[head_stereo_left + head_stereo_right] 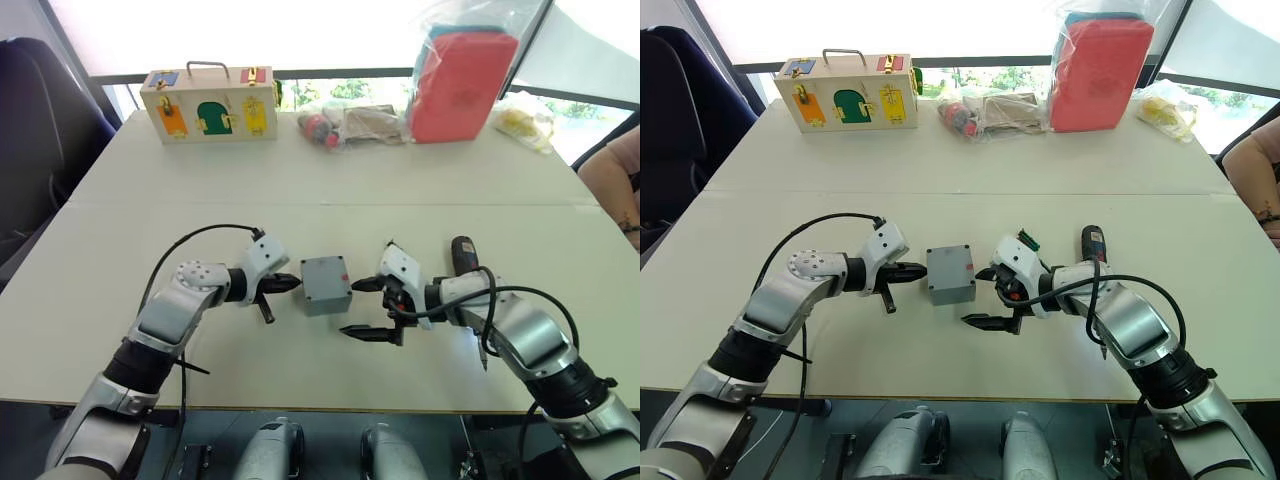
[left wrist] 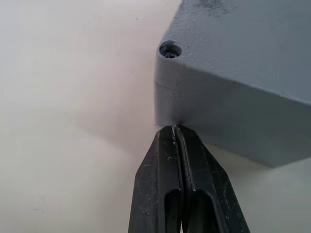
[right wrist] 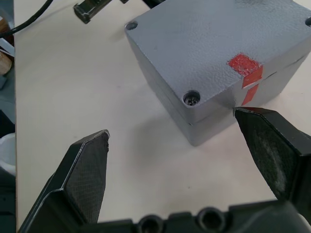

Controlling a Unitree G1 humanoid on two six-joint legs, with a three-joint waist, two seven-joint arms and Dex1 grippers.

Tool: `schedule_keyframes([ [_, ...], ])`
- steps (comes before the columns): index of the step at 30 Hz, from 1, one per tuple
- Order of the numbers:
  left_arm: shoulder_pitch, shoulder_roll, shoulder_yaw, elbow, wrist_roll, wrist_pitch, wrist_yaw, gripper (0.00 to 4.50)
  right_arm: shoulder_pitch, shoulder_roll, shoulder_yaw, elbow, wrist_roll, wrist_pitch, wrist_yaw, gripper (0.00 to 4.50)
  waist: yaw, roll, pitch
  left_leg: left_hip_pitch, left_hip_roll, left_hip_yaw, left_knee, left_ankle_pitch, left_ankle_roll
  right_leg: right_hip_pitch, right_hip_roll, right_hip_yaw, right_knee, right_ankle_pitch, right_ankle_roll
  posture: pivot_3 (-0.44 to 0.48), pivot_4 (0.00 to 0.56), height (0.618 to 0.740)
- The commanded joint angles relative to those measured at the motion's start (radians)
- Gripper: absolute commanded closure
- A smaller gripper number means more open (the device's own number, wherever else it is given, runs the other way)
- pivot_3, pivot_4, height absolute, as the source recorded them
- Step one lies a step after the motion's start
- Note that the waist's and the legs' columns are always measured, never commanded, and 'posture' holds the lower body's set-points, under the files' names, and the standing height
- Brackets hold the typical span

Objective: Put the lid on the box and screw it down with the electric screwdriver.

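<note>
1. At the near middle of the pale desk, the grey box sits with the lid already on top, a seam line between them on the side wall; the assembly is turned slightly askew to the desk edge.
2. The left end effector reaches in from the robot's left with its black fingers pressed together, tips at the box's side wall close to a corner.
3. The right end effector stands wide open on the other side, holding nothing; one finger tip is at the box wall beside the red mark, the other well clear over bare desk.
4. The wrist views show recessed screw holes in the lid's corners, and the red mark running across the seam onto the box.
5. Beneath the right forearm lies the electric screwdriver, its long axis running near to far.
6. At the far edge stand a wooden box with coloured latches, clear bags and a red pack.
</note>
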Motion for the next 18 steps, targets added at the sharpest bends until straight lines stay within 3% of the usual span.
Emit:
schedule_keyframes([
  [1,-0.024,0.004,0.016,-0.019,-0.007,-0.021,-0.020,4.50,0.005,0.000,-0.041,-0.056,0.009,0.008,-0.018,0.10,0.001,0.000,0.000,0.000,0.000,0.000,0.000,0.000,0.000,0.000,0.000,0.000,0.000,0.000,0.000,0.000,0.150,0.740],
  [10,-0.033,0.027,0.078,-0.039,-0.040,-0.003,-0.028,4.50,0.007,-0.077,-0.240,-0.144,0.134,0.135,-0.018,0.10,0.000,0.000,0.000,0.000,0.000,0.000,0.000,0.000,0.000,0.000,0.000,0.000,0.000,0.000,0.000,0.000,0.150,0.740],
  [13,-0.047,0.042,0.167,-0.062,-0.126,0.034,-0.055,4.50,-0.082,-0.047,-0.358,0.011,0.162,0.154,-0.069,0.10,-0.001,0.000,0.000,0.000,0.001,0.000,0.000,0.000,0.000,0.000,-0.001,0.000,0.000,0.000,0.000,0.000,0.150,0.740],
  [18,-0.075,0.096,0.208,-0.129,-0.222,0.103,-0.129,4.50,-0.210,0.013,-0.317,0.377,0.028,-0.014,-0.136,0.10,0.000,-0.001,0.000,0.001,0.001,0.000,0.000,0.003,-0.006,-0.001,0.000,0.000,0.002,0.000,0.000,0.000,0.150,0.740],
])
